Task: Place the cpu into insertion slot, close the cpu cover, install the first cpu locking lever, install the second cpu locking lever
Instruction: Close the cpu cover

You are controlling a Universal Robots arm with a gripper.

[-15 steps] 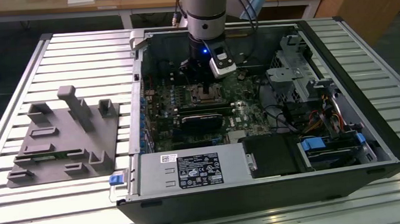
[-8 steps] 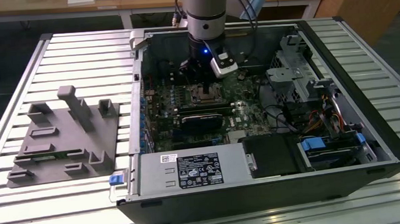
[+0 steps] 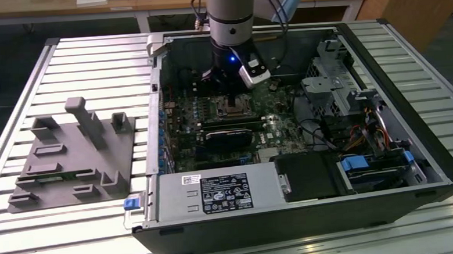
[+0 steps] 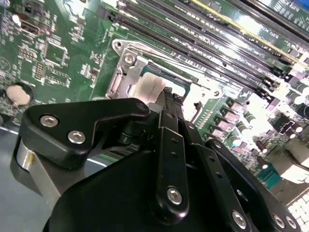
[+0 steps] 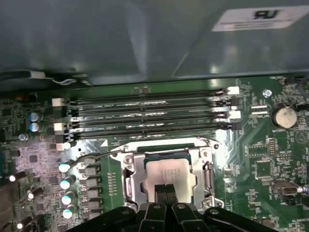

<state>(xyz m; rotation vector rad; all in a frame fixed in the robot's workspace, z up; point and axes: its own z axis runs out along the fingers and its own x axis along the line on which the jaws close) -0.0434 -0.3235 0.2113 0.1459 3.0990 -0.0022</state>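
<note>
Cpu [image 5: 169,173], a flat square with a pale silvery-grey metal top, lies in the insertion slot [image 3: 232,107] on the green motherboard [image 5: 260,164], inside the open black computer case [image 3: 294,231]. The cpu cover [image 5: 132,176], a thin silver metal frame with a square window, lies flat round the chip, so that the pale top shows through the window. The gripper [image 5: 167,190] stands directly over the slot; its two narrow black fingers are pressed together side by side, nothing between them, and their tips meet the chip's near edge, hiding that edge and part of the frame. A thin bent wire lever [image 5: 91,156] runs out from the slot towards a row of blue-topped cylindrical capacitors [image 5: 65,183]; whether it is latched is hard to make out. Four long black memory slots [image 5: 145,113] run parallel just beyond the slot, and a round silver coin battery [image 5: 283,116] sits well apart from it. In the exterior view the case rests on a ribbed aluminium table [image 3: 91,58], with a grey moulded fixture [image 3: 72,152] beside the case.
</note>
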